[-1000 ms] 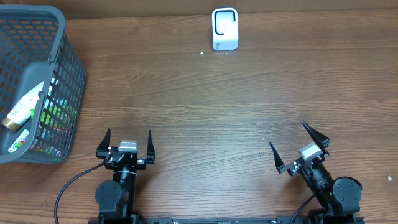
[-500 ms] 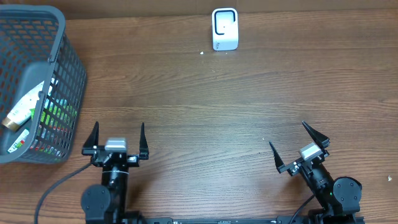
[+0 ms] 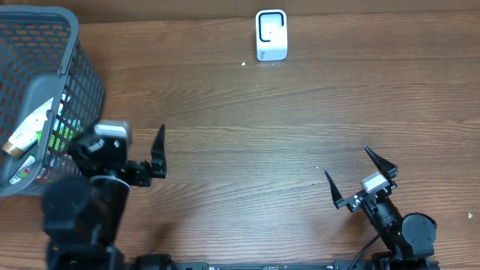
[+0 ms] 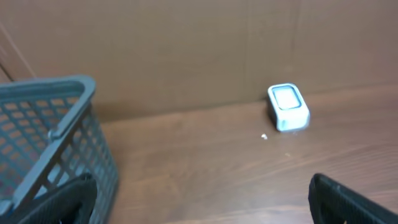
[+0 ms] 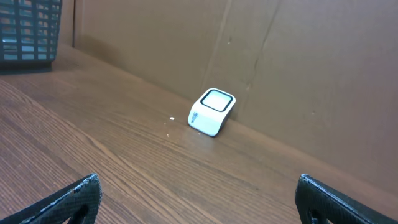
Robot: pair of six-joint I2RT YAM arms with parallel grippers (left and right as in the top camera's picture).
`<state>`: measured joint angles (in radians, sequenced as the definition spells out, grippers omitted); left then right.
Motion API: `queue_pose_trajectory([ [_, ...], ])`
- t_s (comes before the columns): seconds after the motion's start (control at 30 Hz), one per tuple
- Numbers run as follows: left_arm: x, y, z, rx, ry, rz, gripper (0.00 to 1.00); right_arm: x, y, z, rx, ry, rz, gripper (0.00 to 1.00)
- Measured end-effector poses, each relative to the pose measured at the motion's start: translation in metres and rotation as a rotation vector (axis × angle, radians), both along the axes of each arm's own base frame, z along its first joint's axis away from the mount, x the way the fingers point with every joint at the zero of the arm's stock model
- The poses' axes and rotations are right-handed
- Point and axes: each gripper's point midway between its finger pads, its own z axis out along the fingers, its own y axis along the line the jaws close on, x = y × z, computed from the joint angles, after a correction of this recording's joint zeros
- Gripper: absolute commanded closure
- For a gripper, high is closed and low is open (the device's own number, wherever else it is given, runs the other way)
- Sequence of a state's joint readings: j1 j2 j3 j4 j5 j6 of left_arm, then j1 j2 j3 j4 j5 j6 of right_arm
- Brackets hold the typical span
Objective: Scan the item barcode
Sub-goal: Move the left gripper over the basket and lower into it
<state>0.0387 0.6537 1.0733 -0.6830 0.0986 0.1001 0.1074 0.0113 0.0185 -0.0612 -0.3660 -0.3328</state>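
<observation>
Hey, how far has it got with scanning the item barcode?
Nothing is done yet: items such as the tube lie in the basket. In hand: the open, empty left hand is next to the basket; the right hand is open too. Left: pick an item and show its barcode to the scanner.

Both arms are black: the left arm point(image 3: 75, 214) and right arm point(image 3: 409, 229) each carry a silver-grey wrist block point(image 3: 373, 182) and slim, pointed black fingers point(image 3: 381, 162).
</observation>
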Motion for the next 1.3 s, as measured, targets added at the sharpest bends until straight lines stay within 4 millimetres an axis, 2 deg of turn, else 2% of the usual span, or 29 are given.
queue_pose_trajectory([
  [0.1, 0.001, -0.004, 0.028, -0.036, 0.068, -0.015, 0.0, 0.0, 0.0, 0.0, 0.001, -0.001, 0.0, 0.0],
  [0.2, 0.001, -0.006, 0.045, -0.063, 0.18, -0.017, 0.0, 0.0, 0.0, 0.0, 0.001, 0.0, 0.0, 0.0],
  [0.3, 0.003, -0.007, 0.057, -0.077, 0.288, -0.018, 0.0, 0.0, 0.0, 0.0, 0.0, 0.0, 0.0, 0.0],
  [0.43, 0.011, -0.012, 0.062, -0.102, 0.405, -0.041, 0.0, 0.0, 0.0, 0.0, 0.001, 0.0, 0.0, 0.0],
  [0.67, 0.026, -0.026, 0.033, -0.168, 0.596, -0.102, 0.0, 0.0, 0.0, 0.0, 0.0, -0.001, 0.0, 0.0],
  [0.7, 0.029, -0.027, 0.03, -0.172, 0.606, -0.105, 0.04, 0.0, 0.0, 0.0, 0.0, 0.0, 0.0, 0.0],
  [0.87, 0.05, -0.018, 0.021, -0.19, 0.637, -0.036, 0.08, 0.0, 0.0, 0.0, 0.0, -0.001, 0.0, 0.0],
  [0.93, 0.057, -0.005, 0.021, -0.199, 0.639, 0.05, 0.06, 0.0, 0.0, 0.0, 0.0, -0.001, -0.001, 0.0],
  [1.03, 0.064, 0.031, 0.029, -0.235, 0.62, 0.22, 0.0, 0.0, 0.0, 0.0, 0.001, 0.0, 0.0, 0.0],
  [1.1, 0.067, 0.068, 0.039, -0.282, 0.578, 0.363, 0.0, 0.0, 0.0, 0.0, 0.0, -0.001, -0.001, 0.0],
  [1.2, 0.06, 0.117, 0.046, -0.346, 0.54, 0.539, 0.0, 0.0, 0.0, 0.0, 0.001, -0.001, 0.0, 0.0],
  [1.3, 0.044, 0.165, 0.038, -0.43, 0.543, 0.727, 0.0, 0.0, 0.0, 0.0, 0.0, -0.001, 0.0, 0.0],
])
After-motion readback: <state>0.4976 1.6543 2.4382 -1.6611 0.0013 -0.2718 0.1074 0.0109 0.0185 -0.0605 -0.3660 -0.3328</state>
